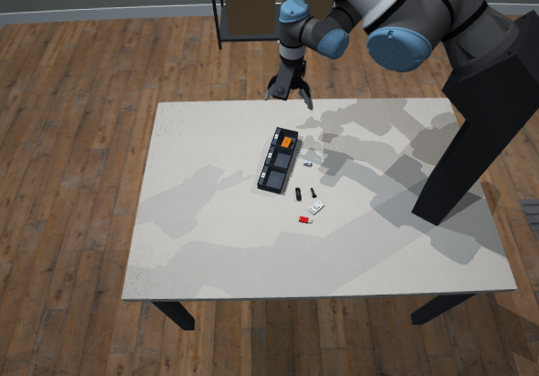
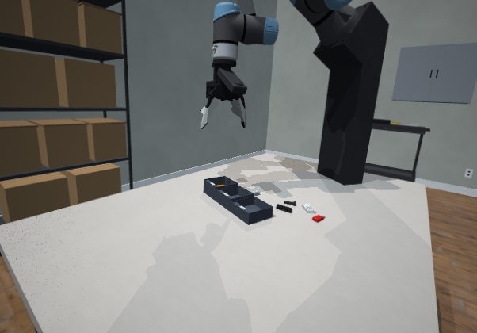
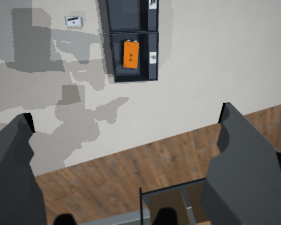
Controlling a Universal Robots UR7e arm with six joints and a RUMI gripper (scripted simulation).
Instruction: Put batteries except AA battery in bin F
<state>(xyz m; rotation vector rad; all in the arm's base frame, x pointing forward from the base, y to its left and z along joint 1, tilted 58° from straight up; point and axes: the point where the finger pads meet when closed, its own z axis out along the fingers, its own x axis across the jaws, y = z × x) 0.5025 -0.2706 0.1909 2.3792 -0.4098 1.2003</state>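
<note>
On wood flooring, pale shadowed table (image 1: 215,240); shelving (image 2: 63,93) (boxes) behind; pincer (image 1: 289,94) released, nothing held.

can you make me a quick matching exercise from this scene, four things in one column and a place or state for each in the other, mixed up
Things:
1. orange item
2. red item
3. gripper
4. middle compartment

Places or states:
A. high above the table, fingers spread wide, holding nothing
B. lying in the end compartment of the bin row, at the gripper's end
C. nothing in it
D. on the table top, farthest loose piece from the bins

Pairs: 1-B, 2-D, 3-A, 4-C
</note>
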